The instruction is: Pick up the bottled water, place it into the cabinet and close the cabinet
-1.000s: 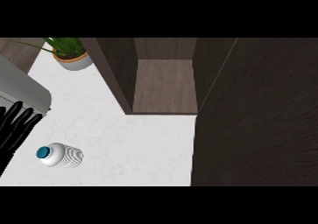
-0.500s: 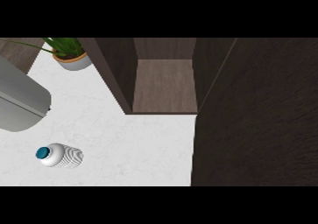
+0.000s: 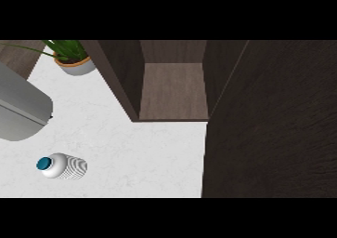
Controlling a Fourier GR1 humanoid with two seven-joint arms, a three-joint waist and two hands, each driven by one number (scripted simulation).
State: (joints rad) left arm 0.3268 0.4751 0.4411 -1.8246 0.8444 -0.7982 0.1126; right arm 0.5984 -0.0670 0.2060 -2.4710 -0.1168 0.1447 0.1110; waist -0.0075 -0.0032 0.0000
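Bottle (image 3: 61,166) on the white counter (image 3: 143,153), cabinet (image 3: 174,88) open, no hand visible.

Bottle stands at lower left with its teal cap toward the left, ribbed white body, well apart from the cabinet and touching nothing. Cabinet sits at top centre, its brown wooden inside bare to view; the dark door (image 3: 274,125) fills the right side, swung out over the counter. Grey appliance stands at the left edge, above the bottle and clear of it; the left hand lies outside the view, so its state cannot be told. Right hand likewise outside the view. Potted plant (image 3: 73,58) at top left, beside the cabinet's left wall.
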